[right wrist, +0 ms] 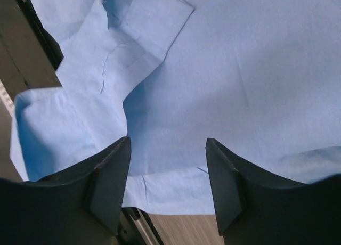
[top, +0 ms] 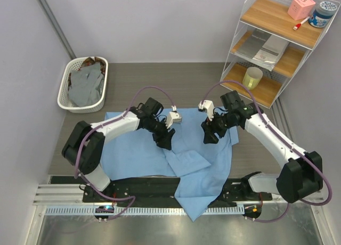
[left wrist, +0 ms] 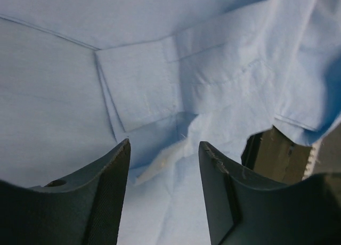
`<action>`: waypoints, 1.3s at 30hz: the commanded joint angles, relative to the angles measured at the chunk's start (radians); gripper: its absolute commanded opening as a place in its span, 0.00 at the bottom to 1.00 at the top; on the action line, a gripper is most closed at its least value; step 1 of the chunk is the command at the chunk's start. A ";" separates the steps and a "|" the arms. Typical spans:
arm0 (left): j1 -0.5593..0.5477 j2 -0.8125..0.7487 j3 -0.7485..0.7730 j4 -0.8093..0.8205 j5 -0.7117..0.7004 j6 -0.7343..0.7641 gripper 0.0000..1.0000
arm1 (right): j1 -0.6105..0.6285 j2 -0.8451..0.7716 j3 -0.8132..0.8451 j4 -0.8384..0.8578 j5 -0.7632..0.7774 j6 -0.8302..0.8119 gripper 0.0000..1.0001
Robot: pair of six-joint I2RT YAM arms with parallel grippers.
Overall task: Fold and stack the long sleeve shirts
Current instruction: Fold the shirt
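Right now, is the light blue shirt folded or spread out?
Spread, not folded: the light blue shirt lies rumpled across the table, one part hanging over the near edge.

A white slatted basket (top: 80, 107) sits at the upper left of the frame on the dark wood-grain table (top: 186, 80). At the upper right stands a white wire shelf unit (top: 266, 13) with three wooden boards. Its top board carries a pink box (top: 301, 7), a blue-lidded jar (top: 323, 14) and a red-and-white marker (top: 300, 24), the middle one holds grey sheets (top: 266, 45), and the lowest holds a pale yellow cup (top: 252, 77).
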 commanded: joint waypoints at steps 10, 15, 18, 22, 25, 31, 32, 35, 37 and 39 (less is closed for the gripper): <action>-0.080 0.116 0.023 0.194 -0.295 -0.216 0.52 | -0.123 0.207 0.056 0.122 -0.102 0.297 0.53; -0.110 0.135 0.012 0.197 -0.314 -0.170 0.52 | -0.126 0.247 0.062 0.116 -0.110 0.300 0.53; -0.132 0.142 0.006 0.194 -0.317 -0.164 0.42 | -0.131 0.264 0.062 0.114 -0.116 0.308 0.53; -0.143 0.125 0.006 0.186 -0.312 -0.164 0.21 | -0.134 0.262 0.064 0.113 -0.118 0.308 0.53; -0.141 0.079 0.018 0.180 -0.302 -0.167 0.07 | -0.142 0.261 0.073 0.109 -0.118 0.303 0.53; -0.144 -0.036 0.046 0.137 -0.191 -0.163 0.00 | -0.145 0.262 0.093 0.109 -0.176 0.293 0.55; -0.143 -0.053 0.044 0.135 -0.184 -0.162 0.00 | -0.145 0.262 0.093 0.117 -0.211 0.294 0.60; -0.144 -0.108 0.029 0.135 -0.165 -0.159 0.00 | -0.146 0.247 0.079 0.168 -0.272 0.308 0.66; -0.144 -0.136 0.021 0.135 -0.171 -0.159 0.00 | -0.143 0.226 0.059 0.218 -0.309 0.328 0.71; -0.146 -0.150 0.003 0.143 -0.174 -0.149 0.00 | -0.132 0.210 0.024 0.264 -0.338 0.357 0.77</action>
